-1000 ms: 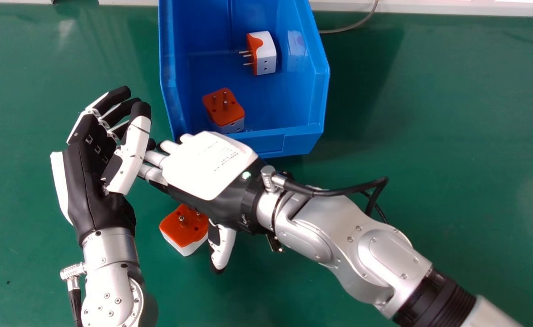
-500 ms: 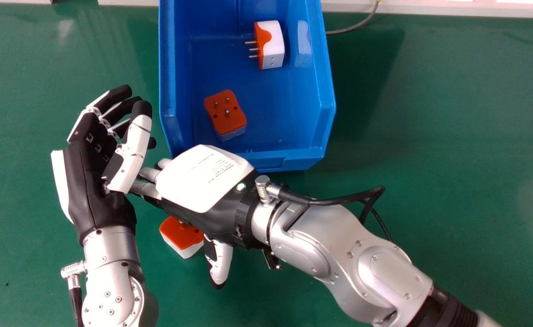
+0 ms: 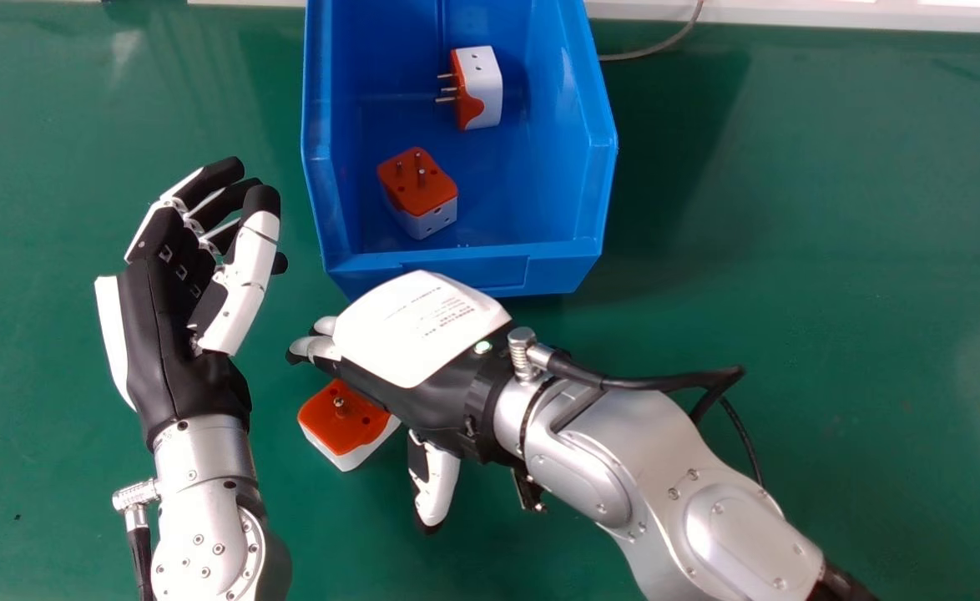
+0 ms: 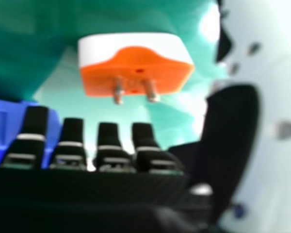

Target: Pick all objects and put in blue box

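One right hand, palm down

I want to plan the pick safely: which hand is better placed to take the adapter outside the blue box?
The right hand, I judge: in the head view it partly covers the adapter, back up, fingers straight. The left hand is off to the side, palm sideways.
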`<state>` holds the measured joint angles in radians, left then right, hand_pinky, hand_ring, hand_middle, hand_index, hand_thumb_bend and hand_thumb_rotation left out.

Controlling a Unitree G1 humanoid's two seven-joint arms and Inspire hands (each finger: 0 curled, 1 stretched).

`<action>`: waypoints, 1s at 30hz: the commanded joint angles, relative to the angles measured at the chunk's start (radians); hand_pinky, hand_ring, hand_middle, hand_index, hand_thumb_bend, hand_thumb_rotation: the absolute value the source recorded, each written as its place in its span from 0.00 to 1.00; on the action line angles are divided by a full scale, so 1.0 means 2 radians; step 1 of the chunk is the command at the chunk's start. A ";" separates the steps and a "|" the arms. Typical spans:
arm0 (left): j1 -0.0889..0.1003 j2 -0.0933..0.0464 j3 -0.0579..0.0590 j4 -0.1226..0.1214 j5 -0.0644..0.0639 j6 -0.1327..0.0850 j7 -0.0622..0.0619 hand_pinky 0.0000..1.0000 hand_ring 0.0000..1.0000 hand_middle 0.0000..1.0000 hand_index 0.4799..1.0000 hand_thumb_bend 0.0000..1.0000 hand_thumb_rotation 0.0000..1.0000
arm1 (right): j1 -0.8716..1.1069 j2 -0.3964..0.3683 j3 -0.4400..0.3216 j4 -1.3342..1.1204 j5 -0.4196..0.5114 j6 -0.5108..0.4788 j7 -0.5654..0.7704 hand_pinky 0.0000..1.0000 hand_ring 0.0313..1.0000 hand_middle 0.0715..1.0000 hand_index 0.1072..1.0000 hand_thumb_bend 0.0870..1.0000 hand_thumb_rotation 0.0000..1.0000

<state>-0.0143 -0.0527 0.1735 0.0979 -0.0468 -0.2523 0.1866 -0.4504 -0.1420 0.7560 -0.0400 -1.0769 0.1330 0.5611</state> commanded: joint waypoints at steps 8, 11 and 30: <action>-0.007 -0.004 -0.004 -0.010 0.000 -0.008 0.000 0.50 0.63 0.68 0.37 0.56 0.35 | -0.023 0.013 0.017 0.024 -0.006 -0.025 -0.030 0.77 0.88 0.91 0.85 0.72 0.05; -0.007 -0.004 -0.004 -0.008 -0.001 -0.010 -0.001 0.50 0.62 0.68 0.36 0.56 0.34 | -0.023 0.012 0.022 0.034 -0.007 -0.036 -0.043 0.76 0.88 0.91 0.85 0.71 0.04; -0.003 -0.009 -0.006 -0.019 0.002 -0.003 0.005 0.51 0.63 0.68 0.35 0.55 0.34 | -0.071 0.051 0.051 0.180 -0.007 -0.047 -0.081 0.76 0.90 0.91 0.85 0.63 0.02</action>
<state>-0.0146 -0.0590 0.1699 0.0846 -0.0486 -0.2501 0.1933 -0.5874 -0.0343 0.8563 0.3009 -1.0971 0.0411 0.3964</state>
